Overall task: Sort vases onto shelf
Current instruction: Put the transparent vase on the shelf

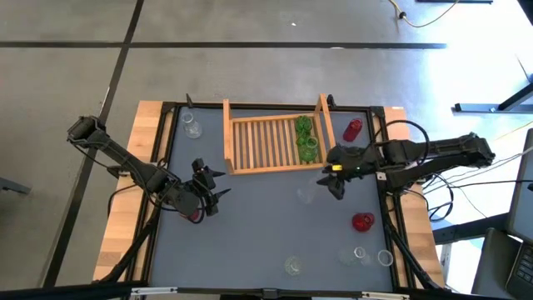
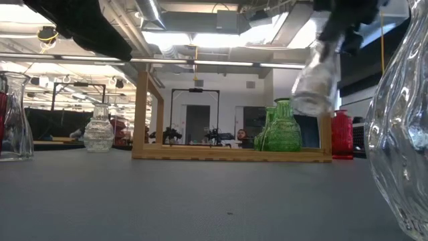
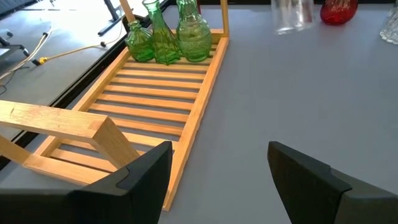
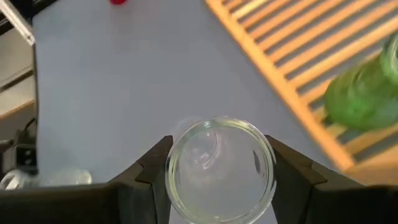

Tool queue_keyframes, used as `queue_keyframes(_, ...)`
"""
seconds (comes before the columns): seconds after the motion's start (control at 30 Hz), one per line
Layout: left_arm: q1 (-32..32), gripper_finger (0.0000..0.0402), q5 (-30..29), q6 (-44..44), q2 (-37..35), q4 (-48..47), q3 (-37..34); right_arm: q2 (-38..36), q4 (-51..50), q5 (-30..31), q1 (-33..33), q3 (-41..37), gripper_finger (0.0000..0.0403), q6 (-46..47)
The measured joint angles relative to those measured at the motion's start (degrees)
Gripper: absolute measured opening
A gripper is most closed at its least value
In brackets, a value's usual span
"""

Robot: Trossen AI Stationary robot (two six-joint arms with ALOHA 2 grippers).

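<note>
Right gripper (image 4: 217, 171) closed on a clear vase (image 4: 219, 168), held off the worktop (image 1: 266, 217) just beside the shelf's (image 1: 266, 142) near right corner. Left gripper (image 3: 217, 180) idle, fingers (image 3: 146, 177) spread and empty, near the shelf's left end. Risk: smooth glass slipping or tilting in the grip, or clipping the raised side board on the way in. Green vases (image 1: 306, 137) crowd the right end; slats to their left open, offering plenty of room.
</note>
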Motion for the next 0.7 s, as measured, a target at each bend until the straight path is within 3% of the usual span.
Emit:
queue_keyframes(0.37,-0.02,0.0259,1.27,0.13,-0.01,-0.45,0.00,11.46,-1.91,14.95,-0.29,15.97,0.0179,-7.26)
queue_keyframes(0.7,0.02,0.0259,1.06,0.17,0.01,-0.42,0.00,20.78,-2.35,11.38,-9.84,24.96,0.0179,-16.00)
